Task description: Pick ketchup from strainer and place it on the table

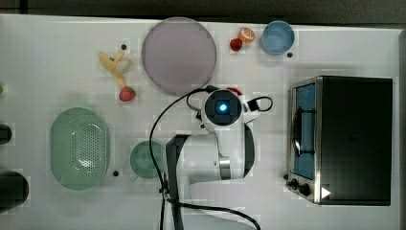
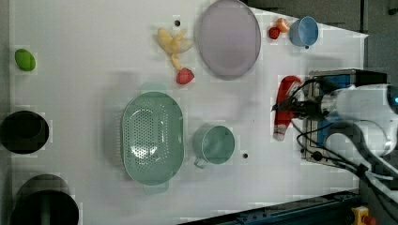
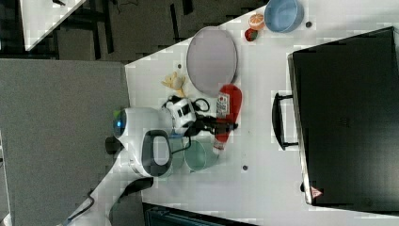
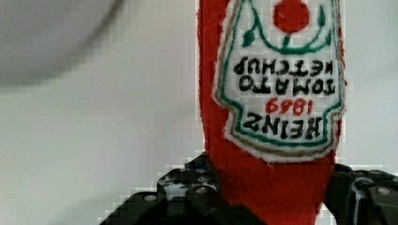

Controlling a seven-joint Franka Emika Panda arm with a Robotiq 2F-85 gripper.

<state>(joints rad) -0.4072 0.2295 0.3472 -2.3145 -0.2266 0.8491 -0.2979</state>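
The large flat white tabletop [image 1: 57, 43] is partly covered in the top view by the white robot arm [image 1: 210, 155], which hides the gripper and nearly all of the bottle under it; only a sliver of red shows beside the wrist. To the top view's right of the jaws stands a boxy black and steel toaster oven [image 1: 352, 139], close to the table's edge. Beyond the jaws, toward the table's far edge, lies a large round grey-lilac plate [image 1: 178, 55].

The pale green oval plastic strainer [image 2: 151, 136] with its perforated bottom sits well apart from the jaws, with a round green cup [image 2: 213, 144] between the two.

The red squeeze ketchup bottle [image 2: 285, 105] with its white printed label is out of the strainer and lies between the jaws. The gripper [image 3: 225, 125] is clamped across the narrower part of the bottle, label end to one side of the jaws and white cap to the other. The wrist view shows the black fingers [image 4: 197, 199] pressed against the red body [image 4: 263, 183] just below the label. The bottle hangs clear above the table.

Bare tabletop lies around the jaws, between cup, plate and oven.
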